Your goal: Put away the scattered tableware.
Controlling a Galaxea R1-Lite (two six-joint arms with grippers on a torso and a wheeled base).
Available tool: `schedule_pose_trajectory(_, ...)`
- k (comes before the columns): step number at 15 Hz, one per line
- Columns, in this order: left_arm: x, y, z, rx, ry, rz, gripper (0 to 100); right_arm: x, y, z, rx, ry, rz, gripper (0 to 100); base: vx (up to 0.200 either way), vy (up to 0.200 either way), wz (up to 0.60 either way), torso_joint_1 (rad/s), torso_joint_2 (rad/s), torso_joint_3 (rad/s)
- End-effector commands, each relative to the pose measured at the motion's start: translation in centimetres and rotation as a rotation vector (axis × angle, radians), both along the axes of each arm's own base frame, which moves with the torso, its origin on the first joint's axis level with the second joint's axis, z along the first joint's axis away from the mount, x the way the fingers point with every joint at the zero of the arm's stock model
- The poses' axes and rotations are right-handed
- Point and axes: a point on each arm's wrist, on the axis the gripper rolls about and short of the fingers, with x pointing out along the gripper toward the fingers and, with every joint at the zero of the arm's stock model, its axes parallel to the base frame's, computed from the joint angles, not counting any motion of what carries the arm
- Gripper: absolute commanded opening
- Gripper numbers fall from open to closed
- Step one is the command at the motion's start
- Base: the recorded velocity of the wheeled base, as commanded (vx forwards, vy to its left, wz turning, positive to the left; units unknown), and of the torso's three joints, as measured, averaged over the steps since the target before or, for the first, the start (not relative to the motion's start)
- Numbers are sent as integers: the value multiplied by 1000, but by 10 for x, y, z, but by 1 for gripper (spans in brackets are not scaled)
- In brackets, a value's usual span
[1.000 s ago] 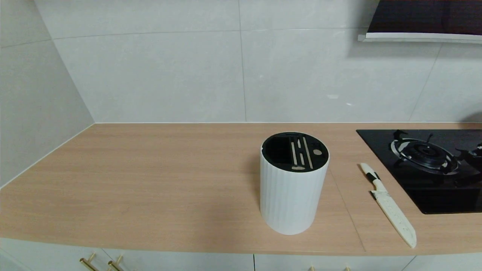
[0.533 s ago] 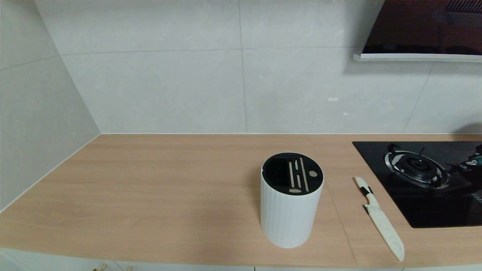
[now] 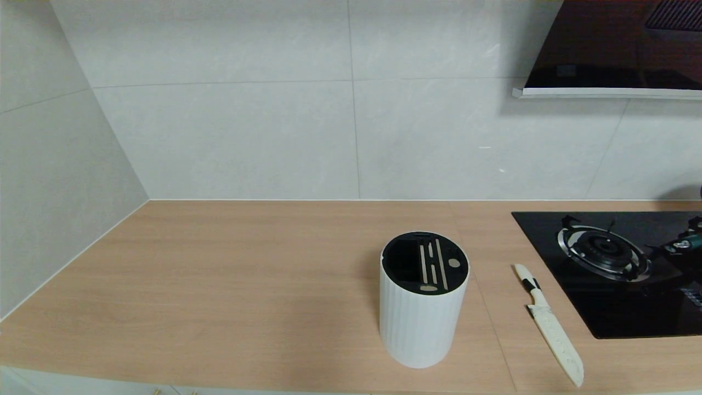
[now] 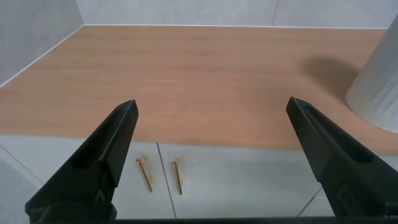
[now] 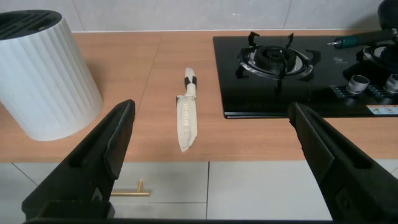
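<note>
A white knife (image 3: 548,326) with a black band on its handle lies on the wooden counter (image 3: 247,274), between the holder and the stove. The white ribbed knife holder (image 3: 422,299) with a black slotted top stands upright near the counter's front edge. My left gripper (image 4: 211,162) is open, held in front of the counter edge above the cabinet doors, left of the holder (image 4: 379,81). My right gripper (image 5: 208,165) is open, off the counter's front edge, facing the knife (image 5: 187,112) with the holder (image 5: 43,74) to one side.
A black gas stove (image 3: 614,263) with a burner takes the counter's right end, under a dark range hood (image 3: 614,49). Tiled walls close the back and the left side. Cabinet doors with brass handles (image 4: 161,175) sit below the counter edge.
The head camera has tilted and pulled back, so the whole picture shifted down and the hood shows more. The knife and the holder have not moved on the counter.
</note>
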Motion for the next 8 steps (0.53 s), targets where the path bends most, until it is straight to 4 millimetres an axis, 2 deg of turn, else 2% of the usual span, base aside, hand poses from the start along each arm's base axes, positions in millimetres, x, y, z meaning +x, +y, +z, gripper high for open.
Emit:
schedule_pose_trajectory(1, 0, 0, 0, 1, 0, -1, 100, 0, 0, 0, -1, 0, 0, 100, 0, 0, 0, 0, 0, 0)
schedule_pose_trajectory(8, 0, 0, 0, 0, 0, -1, 100, 0, 0, 1, -22, 0, 3, 100, 0, 0, 0, 0, 0, 0)
